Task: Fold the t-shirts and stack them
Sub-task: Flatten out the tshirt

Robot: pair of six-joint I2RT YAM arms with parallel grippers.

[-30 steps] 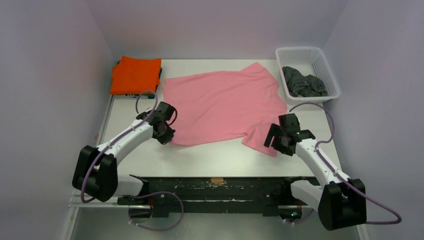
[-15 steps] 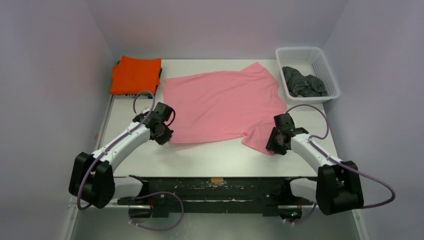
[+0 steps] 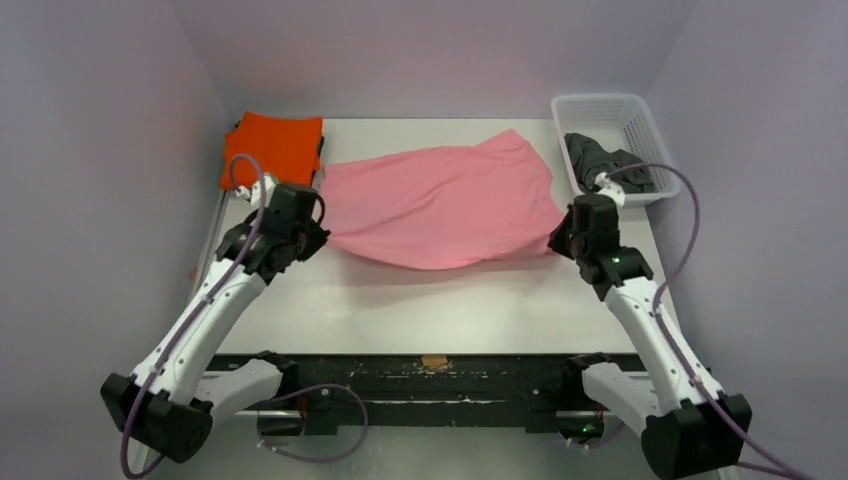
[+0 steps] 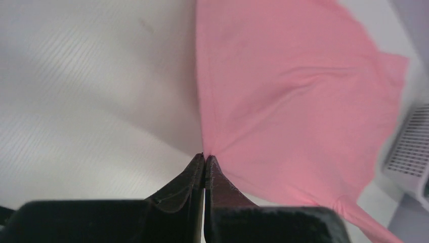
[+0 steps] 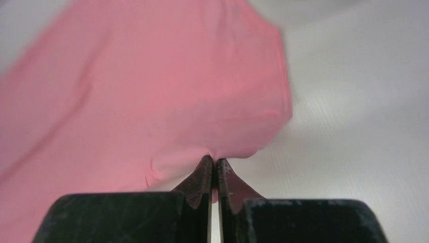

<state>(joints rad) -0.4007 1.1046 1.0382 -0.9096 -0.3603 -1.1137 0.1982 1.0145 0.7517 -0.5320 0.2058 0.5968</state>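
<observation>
A pink t-shirt (image 3: 445,205) hangs stretched between both arms above the table middle, its near edge lifted and sagging. My left gripper (image 3: 318,232) is shut on its near left corner; in the left wrist view the left gripper (image 4: 204,157) pinches the pink t-shirt (image 4: 293,101). My right gripper (image 3: 560,243) is shut on the near right edge; the right wrist view shows the right gripper (image 5: 213,160) with the pink t-shirt (image 5: 141,96) squeezed between its tips. A folded orange t-shirt (image 3: 271,148) lies on darker cloth at the back left. A dark grey t-shirt (image 3: 603,162) is crumpled in the basket.
The white mesh basket (image 3: 602,105) stands at the back right corner, partly behind my right arm's cable. Bare white table (image 3: 440,310) lies in front of the lifted shirt. Walls close in the left, right and back sides.
The right gripper closed on the pink shirt's near right edge. Both arms then rose and moved toward the back, lifting the shirt's near edge off the table.
</observation>
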